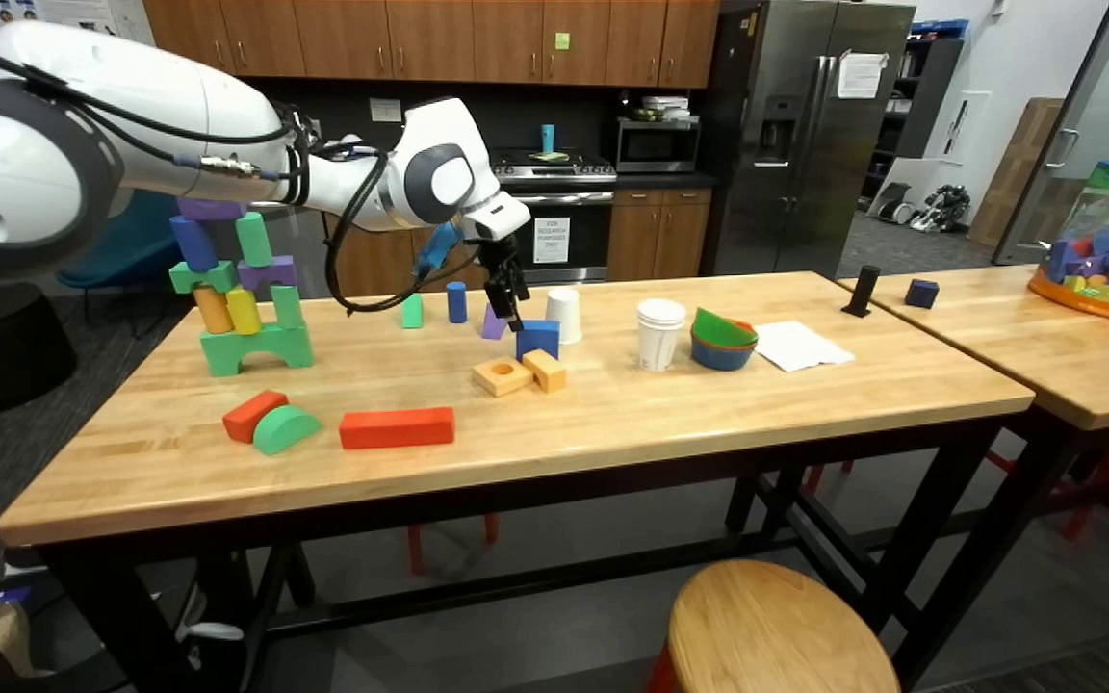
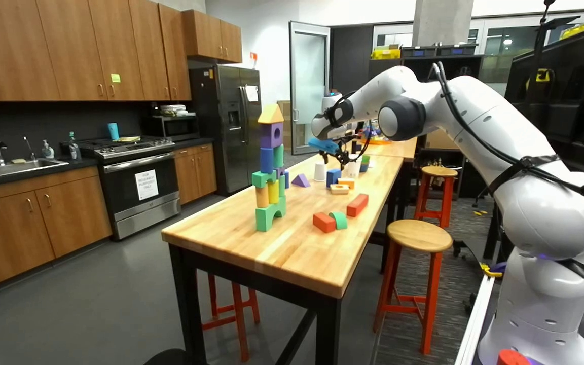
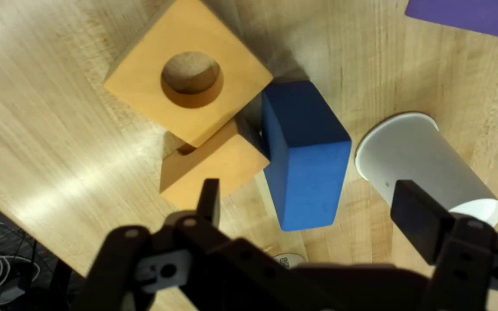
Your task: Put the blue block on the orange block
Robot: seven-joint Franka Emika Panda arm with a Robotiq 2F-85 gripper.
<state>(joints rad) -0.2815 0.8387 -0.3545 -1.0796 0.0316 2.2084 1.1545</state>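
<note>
A research lab's kitchen: in an exterior view, wooden cabinets (image 2: 76,50), a sink (image 2: 23,168), a stove (image 2: 125,183) and a steel refrigerator (image 2: 226,137) line the left, and the stove's paper sign (image 2: 146,184) reads "FOR RESEARCH PURPOSES ONLY".

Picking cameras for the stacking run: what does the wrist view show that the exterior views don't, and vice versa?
Wrist view only: tabletop through the hole in the square yellow block; the blue block from above, framed by the open gripper.
Both exterior views only: red-orange bar, block tower, green half-round block.
Shared: blue block, square yellow block, white cup, purple block, gripper.
</note>
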